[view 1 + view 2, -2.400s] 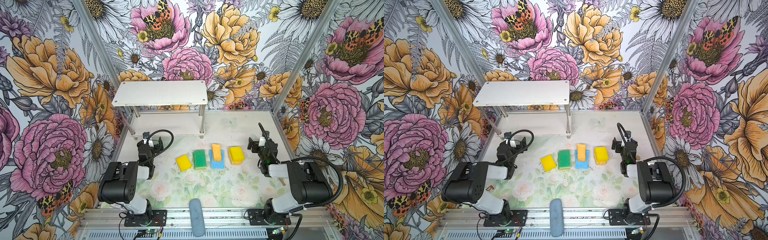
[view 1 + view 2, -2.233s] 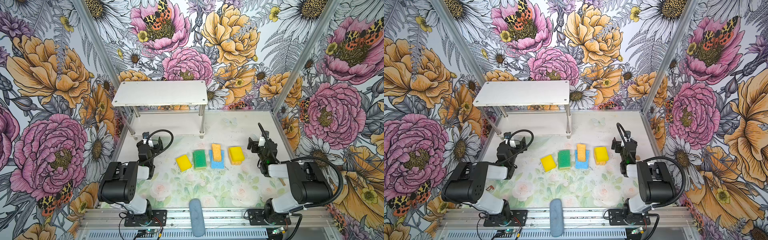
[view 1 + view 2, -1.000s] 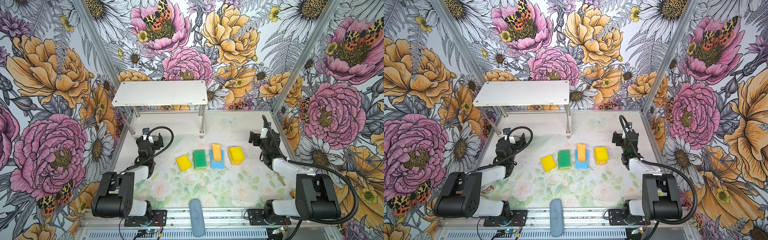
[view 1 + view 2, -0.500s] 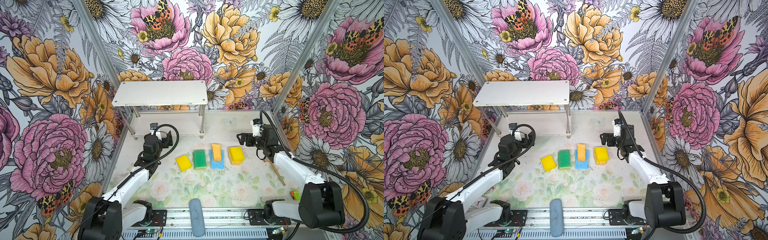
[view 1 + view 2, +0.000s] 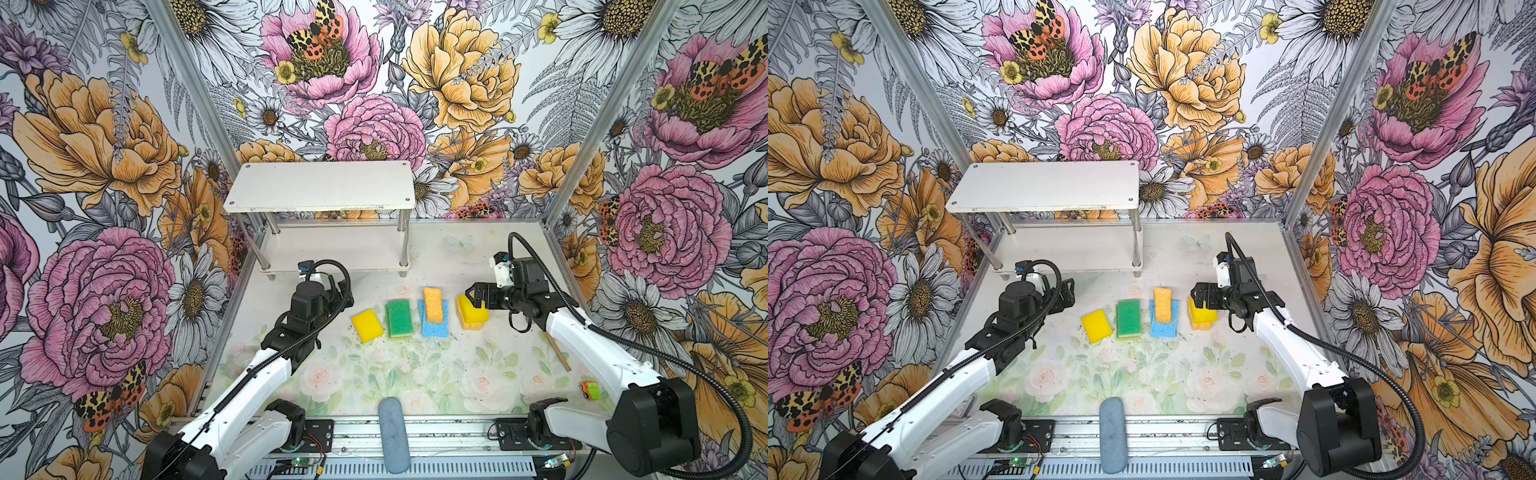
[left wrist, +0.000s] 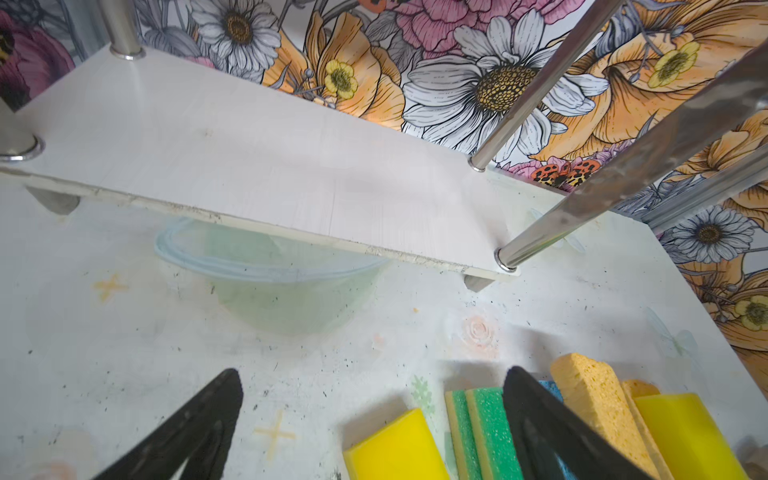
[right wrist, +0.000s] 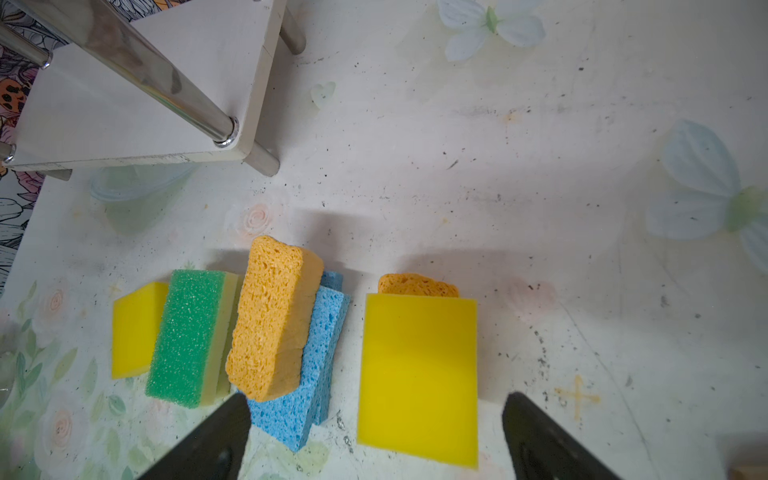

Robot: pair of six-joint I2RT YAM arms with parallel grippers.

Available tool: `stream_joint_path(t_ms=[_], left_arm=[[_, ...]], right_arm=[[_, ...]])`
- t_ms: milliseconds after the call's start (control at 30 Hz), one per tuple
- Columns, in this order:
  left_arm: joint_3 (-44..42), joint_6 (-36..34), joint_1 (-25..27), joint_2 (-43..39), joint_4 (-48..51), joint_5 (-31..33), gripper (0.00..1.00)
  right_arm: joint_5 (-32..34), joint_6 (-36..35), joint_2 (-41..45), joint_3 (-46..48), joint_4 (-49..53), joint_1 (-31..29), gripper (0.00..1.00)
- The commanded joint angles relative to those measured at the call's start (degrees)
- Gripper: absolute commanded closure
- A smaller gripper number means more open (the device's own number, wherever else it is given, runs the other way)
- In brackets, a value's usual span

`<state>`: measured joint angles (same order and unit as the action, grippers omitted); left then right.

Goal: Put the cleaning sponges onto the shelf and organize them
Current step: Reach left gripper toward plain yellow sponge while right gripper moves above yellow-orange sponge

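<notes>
— Where do the sponges lie?

— In a row across the middle of the desk (image 5: 457,374), just in front of the shelf (image 5: 320,187). The shelf stands against the far edge, toward the far left corner. From the left, there's a yellow sponge (image 5: 367,325) lying askew. Next come the green-topped sponges (image 5: 399,318), two of them together by the left wrist view. Then the blue sponges (image 5: 435,330), stacked, with an orange sponge (image 5: 433,304) on top that reaches past their far end.

— And nearest the right edge?

— A second yellow sponge (image 5: 471,316), resting on a second orange sponge (image 7: 417,284). Only one end of that orange one peeks out.

— What about the right claw?

— The right claw (image 7: 376,399) hovers over that second yellow sponge. Its fingers are spread wider than the sponge, one to each side. In the right wrist view neither fingertip touches it.

— And the left claw?

— The left claw (image 6: 374,374) is spread wide too, gripping nothing. It sits high over the desk between the shelf's front edge and the yellow sponge, nearer the left edge than the row is.

— Anything else on the desk?

— A grey-blue cylinder (image 5: 392,432) lies at the middle of the near edge, well apart from the sponges.
</notes>
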<state>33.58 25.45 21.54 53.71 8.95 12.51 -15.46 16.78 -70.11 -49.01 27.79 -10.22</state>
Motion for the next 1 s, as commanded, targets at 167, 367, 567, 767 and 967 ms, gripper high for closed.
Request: stream_joint_path(t_ms=[167, 367, 567, 767, 967], left_arm=[[-0.65, 13.44, 1.96, -0.41, 9.41, -2.76, 0.01], [0.83, 22.48, 3.64, 2.2, 14.25, -2.59, 0.01], [3.25, 32.09, 6.4, 7.2, 18.54, -2.48, 0.01], [7.79, 33.46, 10.0, 14.34, 21.16, -0.91, 0.01], [13.23, 33.96, 13.49, 22.44, 23.73, 2.91, 0.01]], right_arm=[[1.75, -0.07, -4.86, -5.17, 0.78, -0.83, 0.04], [2.37, -1.19, -7.02, -7.03, 0.77, -0.87, 0.04], [3.99, -2.64, -8.13, -7.81, 0.71, -0.87, 0.03], [4.04, -3.48, -9.6, -8.38, 0.69, -0.78, 0.02], [3.45, -3.67, -10.49, -8.12, 0.63, -0.68, 0.02]])
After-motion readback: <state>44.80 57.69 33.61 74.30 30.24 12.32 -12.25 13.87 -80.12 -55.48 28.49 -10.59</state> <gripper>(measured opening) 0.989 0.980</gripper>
